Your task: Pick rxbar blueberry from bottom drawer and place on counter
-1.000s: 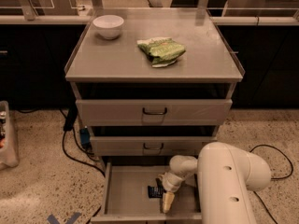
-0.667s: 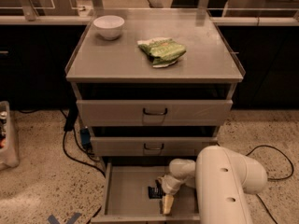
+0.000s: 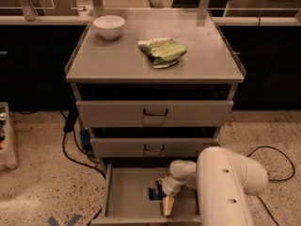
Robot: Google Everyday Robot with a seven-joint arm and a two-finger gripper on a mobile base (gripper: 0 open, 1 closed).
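Observation:
The bottom drawer is pulled open at the foot of the grey cabinet. The rxbar blueberry, small and dark, lies on the drawer floor near the middle. My gripper reaches down into the drawer from the big white arm at the lower right. Its pale finger points at the drawer's front edge, right beside the bar. The wrist covers part of the bar. The counter on top of the cabinet holds other items.
A white bowl stands at the counter's back left and a green snack bag lies near its middle. The two upper drawers are shut. Cables trail on the floor at the left. The white arm fills the lower right.
The arm has shifted slightly left and lower in the drawer; the gripper stays beside the bar. Nothing else has moved.

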